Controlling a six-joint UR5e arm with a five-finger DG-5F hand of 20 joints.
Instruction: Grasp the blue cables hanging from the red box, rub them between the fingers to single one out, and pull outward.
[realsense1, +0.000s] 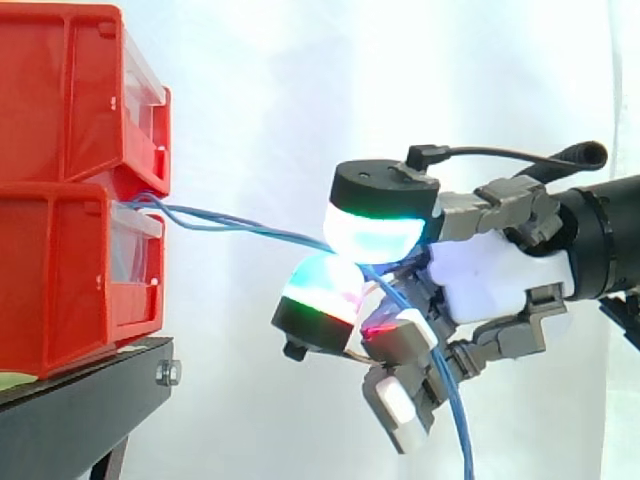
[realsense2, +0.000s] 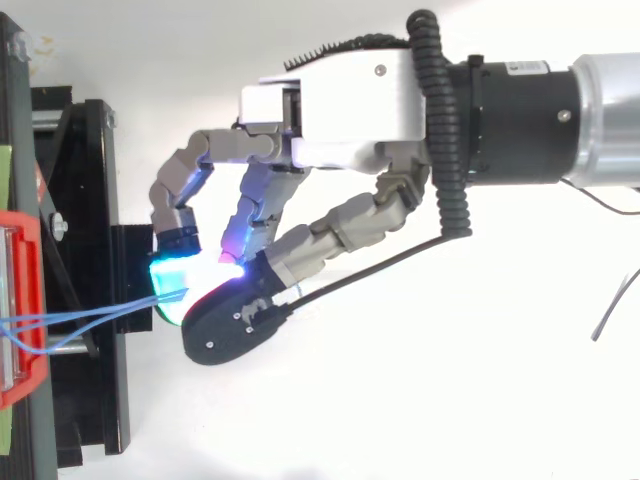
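Two stacked red boxes (realsense1: 75, 190) stand on a black stand at the left. Thin blue cables (realsense1: 235, 226) come out from between them and run right to my hand (realsense1: 500, 270). The hand's fingers are curled, and the glowing pads (realsense1: 372, 232) pinch the cables between thumb and fingers. Past the pinch the cables drop down through the hand toward the bottom edge (realsense1: 462, 420). From above, the blue cables (realsense2: 95, 318) stretch from the red box (realsense2: 22, 300) to the glowing fingertips (realsense2: 175, 278) of the hand (realsense2: 340, 110), about a hand's width off the box.
The black stand (realsense1: 85, 400) carries the boxes, and its frame (realsense2: 85, 280) shows from above. A white curtain hangs behind. A thin loose wire (realsense2: 615, 305) lies at the right edge. Open room lies below and to the right of the hand.
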